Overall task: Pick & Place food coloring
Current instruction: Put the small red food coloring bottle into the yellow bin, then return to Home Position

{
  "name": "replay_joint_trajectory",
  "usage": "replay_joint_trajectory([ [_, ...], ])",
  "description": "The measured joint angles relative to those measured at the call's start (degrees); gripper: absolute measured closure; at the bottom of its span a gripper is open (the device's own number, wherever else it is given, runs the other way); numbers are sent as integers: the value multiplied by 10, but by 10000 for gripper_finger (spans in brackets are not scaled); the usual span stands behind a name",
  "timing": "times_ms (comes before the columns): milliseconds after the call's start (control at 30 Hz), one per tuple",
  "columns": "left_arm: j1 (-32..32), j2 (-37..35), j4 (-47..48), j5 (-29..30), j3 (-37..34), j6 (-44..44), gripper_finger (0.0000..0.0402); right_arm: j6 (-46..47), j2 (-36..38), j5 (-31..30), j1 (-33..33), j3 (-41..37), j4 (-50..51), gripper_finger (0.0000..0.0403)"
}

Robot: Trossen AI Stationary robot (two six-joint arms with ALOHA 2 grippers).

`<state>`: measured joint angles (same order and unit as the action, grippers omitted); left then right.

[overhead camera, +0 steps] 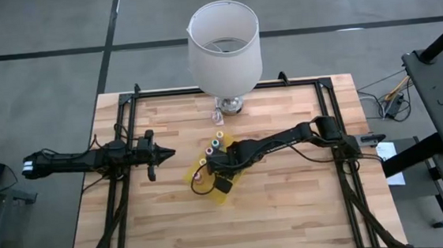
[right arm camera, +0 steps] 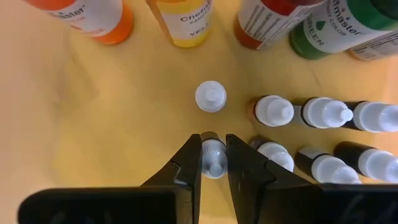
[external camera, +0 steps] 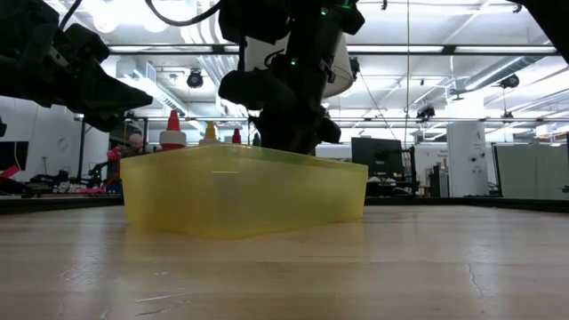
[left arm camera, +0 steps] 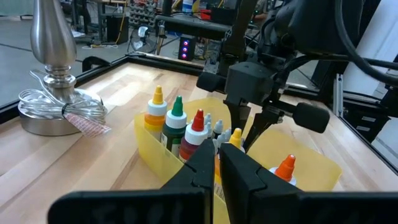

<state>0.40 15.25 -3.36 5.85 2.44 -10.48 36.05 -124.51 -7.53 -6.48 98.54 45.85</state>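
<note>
A yellow plastic bin lies mid-table and holds the food coloring: taller bottles with yellow, green, red and orange caps (left arm camera: 176, 118) and several small dark bottles with white caps (right arm camera: 323, 112). My right gripper (right arm camera: 213, 163) reaches down into the bin (left arm camera: 311, 163) and is shut on one small white-capped bottle (right arm camera: 213, 155), beside another one (right arm camera: 211, 96). My left gripper (overhead camera: 164, 153) waits shut above the table, left of the bin. My right gripper pinches the small bottle's top, just below its white cap (right arm camera: 213, 149), between its two fingers. They come from above, pointing steeply down. The bottle stays upright among the others. Whether its base stands on the bin floor I cannot tell.
A lamp with a white shade (overhead camera: 224, 48) stands on a metal base (left arm camera: 53, 93) with a coiled cord at the table's far edge. Black frame rails (overhead camera: 119, 132) run along the table's left, right and far sides. Bare wood lies near the front edge.
</note>
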Motion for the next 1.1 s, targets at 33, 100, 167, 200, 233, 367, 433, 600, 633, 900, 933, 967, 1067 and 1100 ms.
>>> replay_joint_trajectory([
  [33, 0, 0, 0, 0, 0, 0, 401, 0, 0, 0, 0, -2, 0, 358],
  [100, 0, 0, 0, 0, 0, 0, 401, 0, 0, 0, 0, -7, 0, 358],
  [167, 0, 0, 0, 0, 0, 0, 401, 0, 0, 0, 0, -12, -4, 358],
  [200, 0, 0, 0, 0, 0, 0, 401, 0, 0, 0, 0, -15, -8, 358],
  [233, 0, 0, 0, 0, 0, 0, 401, 0, 0, 0, 0, -17, -13, 358],
  [367, 0, 0, 0, 0, 0, 0, 401, 0, 0, 0, 0, -20, -17, 358],
  [433, 0, 0, 0, 0, 0, 0, 401, 0, 0, 0, 0, -20, -18, 358],
  [600, 0, 0, 0, 0, 0, 0, 401, 0, 0, 3, 1, -20, -18, 348],
  [633, 0, 0, 0, 0, 0, 0, 401, 0, 0, 3, 1, -20, -17, 342],
  [900, 0, 0, 0, 0, 0, 0, 401, 0, 0, 5, 1, -20, -17, 290],
  [933, 0, 0, 0, 0, 0, 0, 401, 0, 0, 5, 1, -20, -17, 285],
  [967, 0, 0, 0, 0, 0, 0, 401, 0, 0, 5, 1, -20, -16, 281],
  [1067, 0, 0, 0, 0, 0, 0, 401, 0, 7, 5, 1, -20, -12, 273],
  [1100, 0, 0, 0, 0, 0, 0, 401, 0, 10, 5, 1, -20, -10, 271],
])
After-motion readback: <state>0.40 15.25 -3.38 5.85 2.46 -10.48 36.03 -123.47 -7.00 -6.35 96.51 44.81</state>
